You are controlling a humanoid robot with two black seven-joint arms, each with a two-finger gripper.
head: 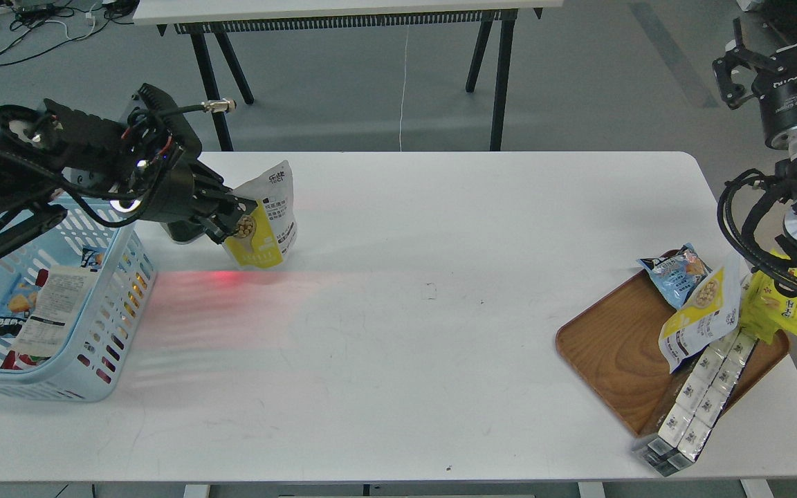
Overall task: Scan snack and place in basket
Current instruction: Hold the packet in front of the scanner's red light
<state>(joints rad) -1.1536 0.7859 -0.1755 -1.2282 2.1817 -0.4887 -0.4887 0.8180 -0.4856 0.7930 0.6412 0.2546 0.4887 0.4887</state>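
The snack [268, 223], a white and yellow pouch with a bean picture, hangs tilted just above the table's far left. My left gripper [234, 220] is shut on its left edge. A red light patch [225, 278] glows on the table under it. The light blue basket [97, 387] stands at the left edge, below my left arm, with several packets inside. My right gripper [772, 52] is raised at the far right, off the table, its fingers spread and empty.
A brown wooden tray [613, 346] at the right holds a pale blue packet [675, 273], a second white and yellow pouch [703, 311], a bright yellow pack [775, 308] and a long box pack [699, 401]. A dark object [180, 235] sits behind my left gripper.
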